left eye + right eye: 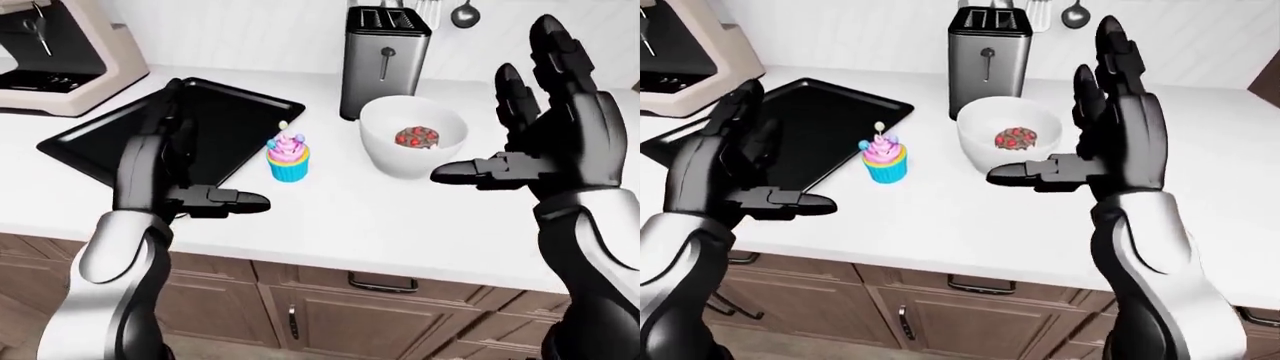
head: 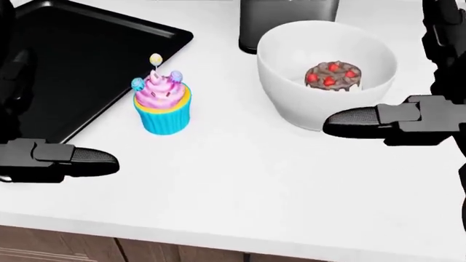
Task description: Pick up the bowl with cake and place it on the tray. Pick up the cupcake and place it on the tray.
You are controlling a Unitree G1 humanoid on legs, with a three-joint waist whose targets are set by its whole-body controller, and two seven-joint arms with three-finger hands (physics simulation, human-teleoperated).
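right hand fingers spread apart, empty, raised just right of the bowl | left hand likewise splayed, empty, well left of bowl over tray edge | bowl held cake, stood on white surface below toaster | cupcake left of bowl, beside tray

White bowl beside cupcake, near tray

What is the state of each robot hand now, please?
Left robot hand: open, holding nothing, above the counter's edge.
Right robot hand: open, holding nothing, beside the bowl.
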